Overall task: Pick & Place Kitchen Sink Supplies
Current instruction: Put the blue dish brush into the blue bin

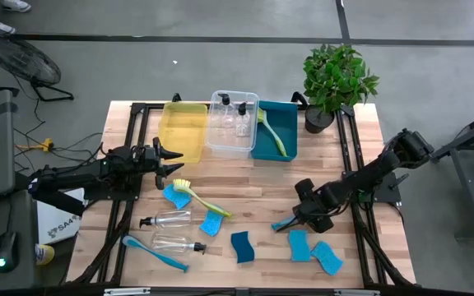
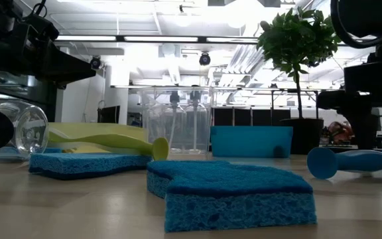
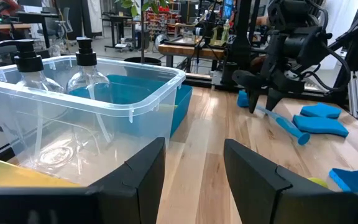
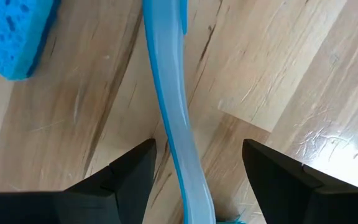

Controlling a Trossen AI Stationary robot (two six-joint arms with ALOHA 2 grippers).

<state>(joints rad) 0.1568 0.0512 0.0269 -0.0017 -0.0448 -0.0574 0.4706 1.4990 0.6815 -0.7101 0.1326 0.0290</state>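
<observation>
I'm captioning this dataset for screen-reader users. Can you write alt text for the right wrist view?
The right gripper, open, hangs just above a light wooden table, its two dark fingers straddling the long pale-blue plastic handle of a dish brush. A blue rectangular sponge lies beside the handle.

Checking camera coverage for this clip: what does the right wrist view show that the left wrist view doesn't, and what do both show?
Only the right wrist view: a close-up of the right claw open, its fingers on either side of the blue brush handle, not yet closed on it, and the pores of one blue sponge.

Only the left wrist view: the left claw open and empty near the clear bin, two pump bottles standing inside it, and the teal bin behind it.

Both: the right claw, the blue brush, blue sponges and the wooden table.
</observation>
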